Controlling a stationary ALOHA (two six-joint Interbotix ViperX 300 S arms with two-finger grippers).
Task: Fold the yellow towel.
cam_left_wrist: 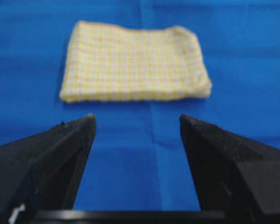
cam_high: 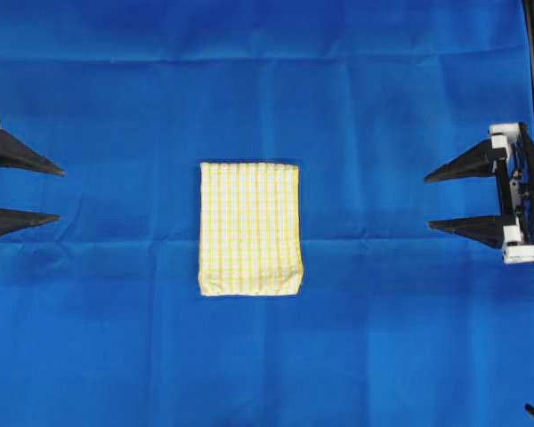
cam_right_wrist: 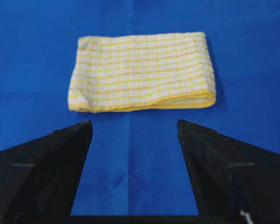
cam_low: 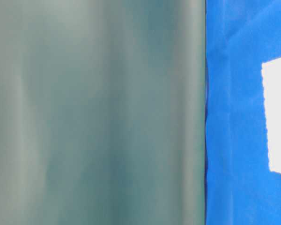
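On blue cloth [cam_high: 116, 338], folded yellow towel [cam_high: 249, 229], long axis top-to-bottom

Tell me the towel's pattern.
The yellow towel has thin yellow checks on white; sharpest in the right wrist view.

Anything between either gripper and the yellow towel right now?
Nothing visible. The yellow towel lies alone mid-cloth, already folded into a compact rectangle. The left gripper and right gripper both stand open and apart from it, with only bare blue cloth between.
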